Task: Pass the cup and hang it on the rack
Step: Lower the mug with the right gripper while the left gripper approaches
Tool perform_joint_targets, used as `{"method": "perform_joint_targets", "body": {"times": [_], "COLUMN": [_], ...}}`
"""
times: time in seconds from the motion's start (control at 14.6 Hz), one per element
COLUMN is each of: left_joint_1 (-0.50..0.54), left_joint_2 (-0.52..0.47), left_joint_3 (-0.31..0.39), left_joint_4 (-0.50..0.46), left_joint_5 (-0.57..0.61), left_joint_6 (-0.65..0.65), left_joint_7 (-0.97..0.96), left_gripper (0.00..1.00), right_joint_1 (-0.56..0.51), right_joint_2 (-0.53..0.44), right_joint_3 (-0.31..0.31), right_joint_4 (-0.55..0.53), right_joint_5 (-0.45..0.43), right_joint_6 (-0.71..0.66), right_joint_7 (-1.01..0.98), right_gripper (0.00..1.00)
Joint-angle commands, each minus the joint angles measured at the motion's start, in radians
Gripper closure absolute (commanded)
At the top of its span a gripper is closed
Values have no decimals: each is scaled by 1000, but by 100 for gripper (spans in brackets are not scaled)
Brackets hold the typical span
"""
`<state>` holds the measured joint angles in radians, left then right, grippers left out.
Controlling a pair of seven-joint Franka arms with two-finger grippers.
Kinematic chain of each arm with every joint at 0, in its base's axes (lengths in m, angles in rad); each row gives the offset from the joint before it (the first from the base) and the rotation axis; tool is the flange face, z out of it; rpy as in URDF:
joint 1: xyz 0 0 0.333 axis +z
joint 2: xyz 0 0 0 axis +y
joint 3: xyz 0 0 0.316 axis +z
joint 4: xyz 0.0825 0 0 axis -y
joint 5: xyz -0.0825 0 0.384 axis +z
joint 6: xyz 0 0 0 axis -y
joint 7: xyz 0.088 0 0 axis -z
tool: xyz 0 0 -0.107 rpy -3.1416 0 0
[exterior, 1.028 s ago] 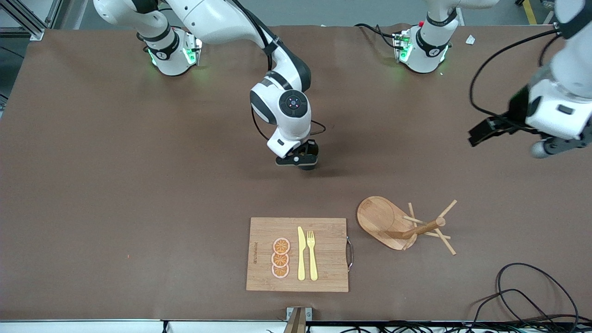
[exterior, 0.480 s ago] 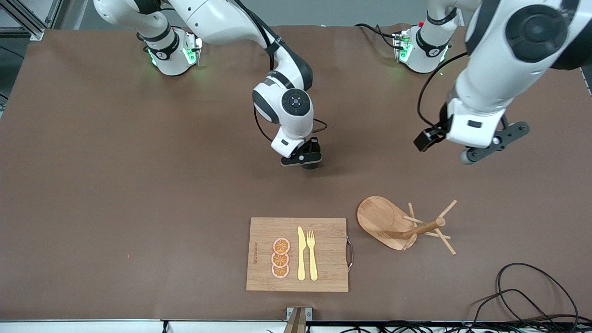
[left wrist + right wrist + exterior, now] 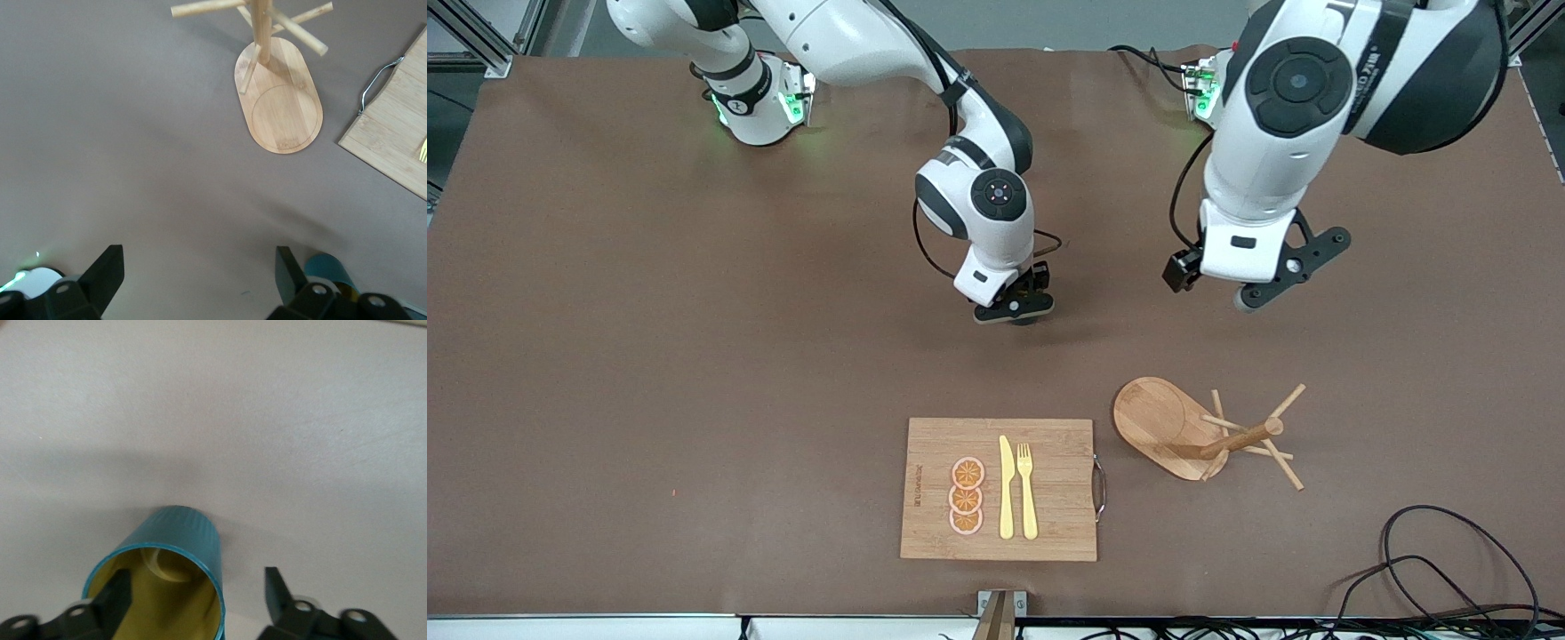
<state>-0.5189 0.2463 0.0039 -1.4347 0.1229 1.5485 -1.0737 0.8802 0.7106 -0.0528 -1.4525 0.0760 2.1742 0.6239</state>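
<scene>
Left gripper [image 3: 1240, 289] swings in from desk [image 3: 649, 356] edge toward middle. Nearest camera: board [image 3: 925, 444], rack [image 3: 1200, 431] beside it, pegs empty. Farther back, right gripper [image 3: 1014, 309] is open, has let go of cup [image 3: 167, 580], which stands on desk. Left jaws open, over bare desk between cup and rack. Step: handover approach. Next: left closes in on cup wall, grips it.

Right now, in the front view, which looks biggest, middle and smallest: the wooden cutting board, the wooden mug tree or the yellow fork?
1. The rectangular wooden cutting board looks biggest.
2. The light wooden mug tree, counting its oval base and pegs, comes next.
3. The yellow plastic fork, lying on the board, looks smallest.
</scene>
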Motion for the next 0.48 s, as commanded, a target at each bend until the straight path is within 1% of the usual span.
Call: {"method": "perform_joint_targets", "body": {"times": [0.0,0.07,0.21,0.27,0.41], "left_joint_1": [-47,-64,-82,-96,-130], "left_joint_2": [7,13,17,19,34], "left_joint_3": [4,4,4,4,4], "left_joint_4": [16,17,17,17,17], "left_joint_5": [58,61,61,61,61], "left_joint_6": [-1,10,33,36,50], "left_joint_7": [-64,-86,-127,-141,-195], "left_gripper": [0,0,0,0,0], "right_joint_1": [-12,-23,-65,-101,-192], "right_joint_2": [-35,-57,-100,-129,-198], "right_joint_3": [1,1,-1,-1,-5], "right_joint_4": [11,6,6,1,-18], "right_joint_5": [18,31,60,65,65], "right_joint_6": [-75,-95,-187,-245,-377], "right_joint_7": [-76,-105,-166,-205,-214], "right_gripper": [0,0,0,0,0]}}
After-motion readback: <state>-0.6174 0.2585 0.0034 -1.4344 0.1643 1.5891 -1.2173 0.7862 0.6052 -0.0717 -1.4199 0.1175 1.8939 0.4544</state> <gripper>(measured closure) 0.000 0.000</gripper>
